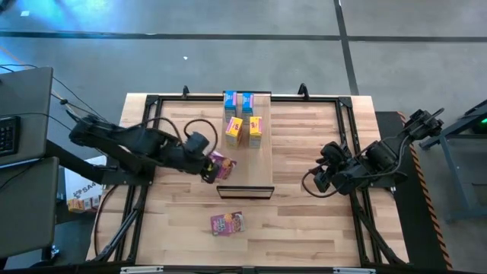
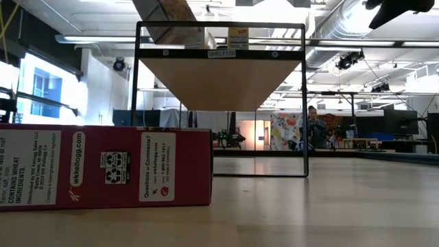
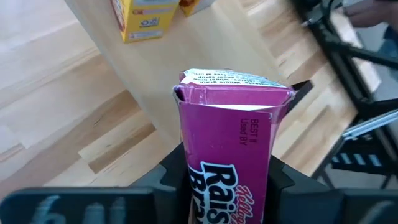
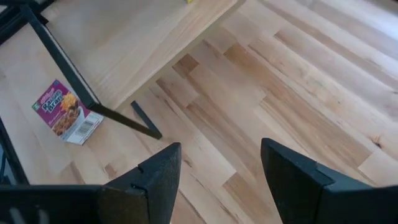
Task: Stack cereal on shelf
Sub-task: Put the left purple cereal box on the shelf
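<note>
My left gripper (image 1: 207, 169) is shut on a magenta cereal box (image 1: 222, 163) held at the left edge of the pale shelf (image 1: 259, 164), near its front. Two blue boxes (image 1: 237, 101) and two yellow boxes (image 1: 244, 130) stand on the shelf's far part. A second magenta box (image 1: 227, 223) lies flat on the tabletop near the front; it shows in the low view (image 2: 103, 168) and the right wrist view (image 4: 67, 111). My right gripper (image 4: 221, 168) is open and empty over the table's right side (image 1: 319, 181). My left gripper pinches the magenta box's two broad faces (image 3: 186, 155) between its two fingers, on the lower part of the box. The box's flap end (image 3: 233, 87) points away from the gripper, over the shelf's edge. The box is lifted clear of the table.
A black metal frame (image 1: 152, 103) runs around the tabletop and carries the shelf, with a dark label strip (image 1: 245, 192) at the shelf's front. Bare tabletop lies between the shelf and my right gripper. A person (image 2: 314, 127) shows far off in the room.
</note>
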